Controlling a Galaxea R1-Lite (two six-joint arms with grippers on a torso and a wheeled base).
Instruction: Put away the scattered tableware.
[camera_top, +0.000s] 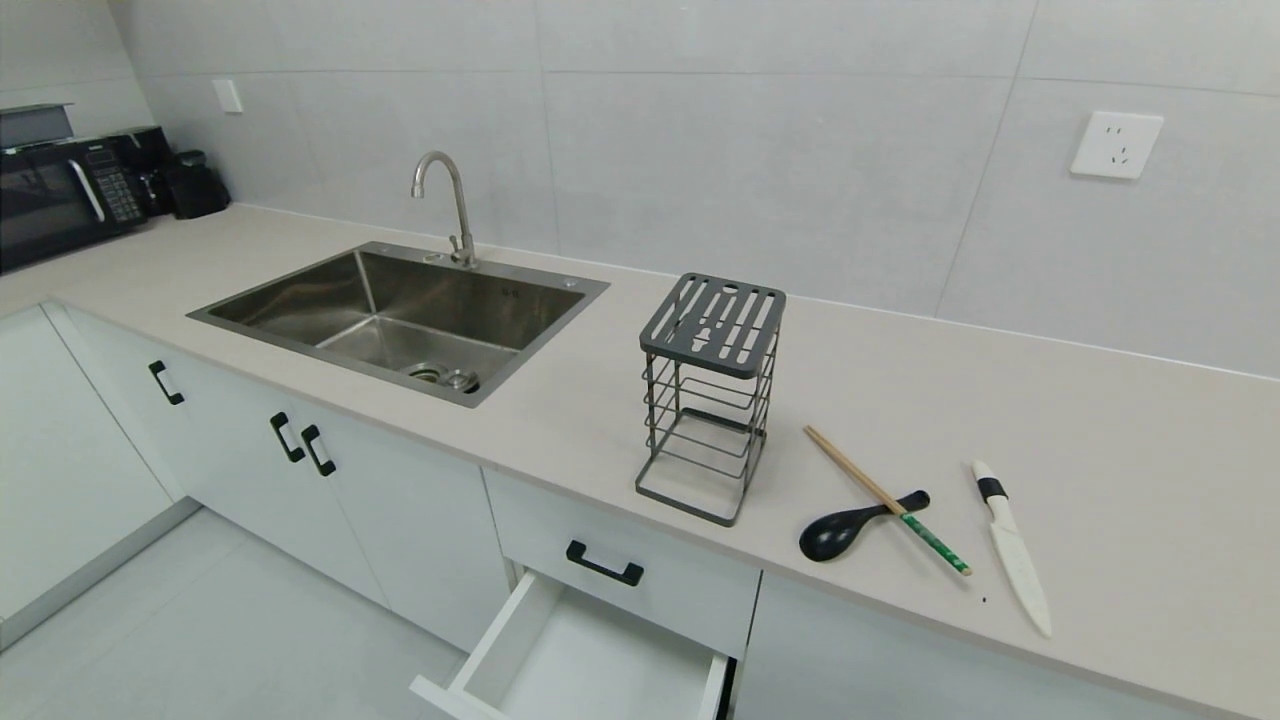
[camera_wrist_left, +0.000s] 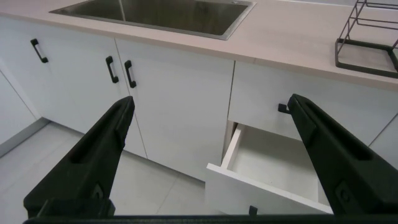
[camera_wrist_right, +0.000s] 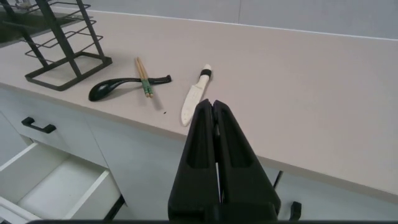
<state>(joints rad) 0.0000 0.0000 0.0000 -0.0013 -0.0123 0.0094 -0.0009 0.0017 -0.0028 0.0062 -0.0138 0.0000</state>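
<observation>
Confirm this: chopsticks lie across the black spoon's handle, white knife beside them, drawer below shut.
Wrong on the drawer: the head view shows it pulled open. The chopsticks do cross the black spoon at its handle, with the white knife beside them.

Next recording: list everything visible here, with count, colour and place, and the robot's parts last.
chopsticks: one pair, wood with green ends, on the counter right of the rack, lying across the spoon's handle
spoon: 1, black, near the counter's front edge
knife: 1, white with a black band, right of the chopsticks
rack: 1, dark grey wire, between sink and tableware
sink: 1, steel, set in the counter
faucet: 1, silver, behind the sink
drawer: 1, white, open below the rack
counter: 1, beige
microwave: 1, black, far left
wall socket: 1, white
left gripper: black, open, facing the cabinets
right gripper: black, shut, off the counter's edge near the knife
</observation>
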